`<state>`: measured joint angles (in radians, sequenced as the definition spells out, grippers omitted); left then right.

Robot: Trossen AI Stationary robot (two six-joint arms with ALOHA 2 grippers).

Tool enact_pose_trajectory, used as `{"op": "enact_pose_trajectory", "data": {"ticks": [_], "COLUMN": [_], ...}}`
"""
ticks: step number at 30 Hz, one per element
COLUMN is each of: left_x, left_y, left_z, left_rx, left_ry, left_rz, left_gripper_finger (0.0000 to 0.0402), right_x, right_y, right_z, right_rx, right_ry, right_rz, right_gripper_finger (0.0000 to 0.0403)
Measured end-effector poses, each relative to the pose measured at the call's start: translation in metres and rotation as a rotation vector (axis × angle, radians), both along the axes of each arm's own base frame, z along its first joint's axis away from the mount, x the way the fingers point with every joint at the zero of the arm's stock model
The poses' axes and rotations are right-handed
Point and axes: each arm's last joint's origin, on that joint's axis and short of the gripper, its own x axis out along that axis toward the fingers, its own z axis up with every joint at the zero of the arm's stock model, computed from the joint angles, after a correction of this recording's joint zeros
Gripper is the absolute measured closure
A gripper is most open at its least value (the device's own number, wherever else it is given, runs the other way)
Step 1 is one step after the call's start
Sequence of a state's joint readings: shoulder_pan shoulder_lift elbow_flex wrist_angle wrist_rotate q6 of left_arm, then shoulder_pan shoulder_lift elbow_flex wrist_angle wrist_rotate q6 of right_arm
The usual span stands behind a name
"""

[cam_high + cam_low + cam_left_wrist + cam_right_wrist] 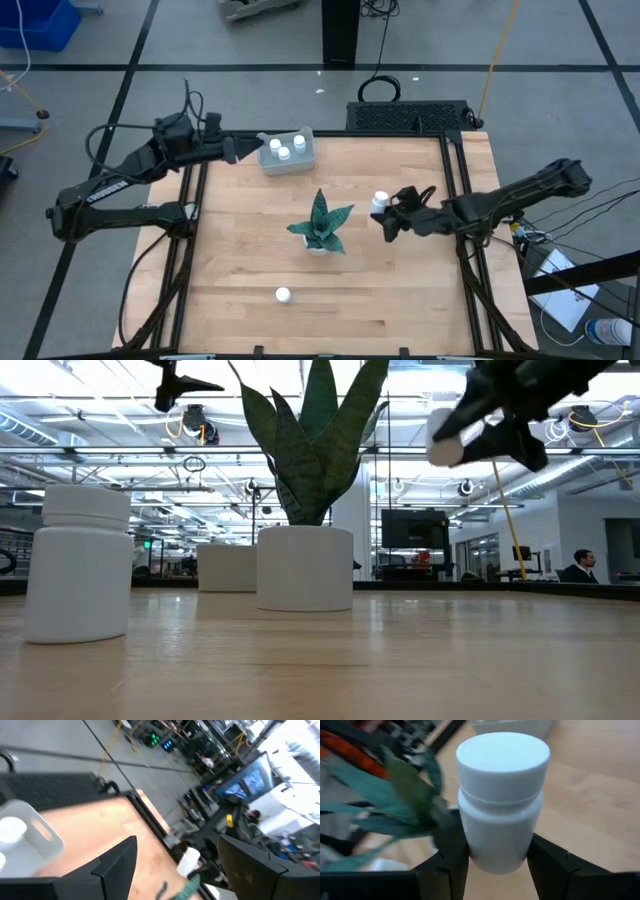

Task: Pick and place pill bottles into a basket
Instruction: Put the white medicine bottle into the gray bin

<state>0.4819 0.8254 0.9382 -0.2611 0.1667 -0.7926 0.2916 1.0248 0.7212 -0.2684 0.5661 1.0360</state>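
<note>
The left end effector [258,143] hangs just beside the basket [287,164], on the side away from the plant [321,226]; its wrist view shows the fingers spread wide with nothing between them. Three pill bottles [285,149] already stand in the basket, which sits at the far edge of the table [400,290] beyond the plant. One bottle [283,294] stands alone on the wood, on the near side of the plant.

The right end effector [386,215] is just to the plant's right, lifted off the table and clamped on a fourth bottle [501,795] by its body below the cap.

The carry to the basket probably calls for keeping this bottle high enough to pass over or around the plant's leaves. The left arm should likely move further in first, over the basket toward the right gripper. Release low over the free corner, so the bottle does not knock over those already inside.
</note>
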Motion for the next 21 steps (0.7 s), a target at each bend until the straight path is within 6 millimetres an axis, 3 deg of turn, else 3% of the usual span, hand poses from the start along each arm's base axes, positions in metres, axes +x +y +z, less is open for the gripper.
{"op": "enact_pose_trajectory", "data": {"ticks": [7, 15, 21], "left_x": [0.018, 0.061, 0.094], "left_y": [0.004, 0.021, 0.025], "left_z": [0.0, -0.022, -0.027], "left_rx": [-0.114, -0.31, -0.364], "left_ry": [-0.082, -0.059, -0.17], "left_rz": [-0.172, -0.327, -0.461], "left_gripper_finger": [0.0127, 0.0123, 0.0128], "right_x": [-0.004, 0.001, 0.003], "right_y": [0.003, 0.008, 0.01], "right_z": [0.027, 0.048, 0.061], "right_rx": [0.152, 0.255, 0.351], "right_ry": [-0.218, -0.431, -0.56], "right_rz": [0.101, 0.213, 0.25], "right_gripper_finger": [0.0246, 0.0246, 0.0244]}}
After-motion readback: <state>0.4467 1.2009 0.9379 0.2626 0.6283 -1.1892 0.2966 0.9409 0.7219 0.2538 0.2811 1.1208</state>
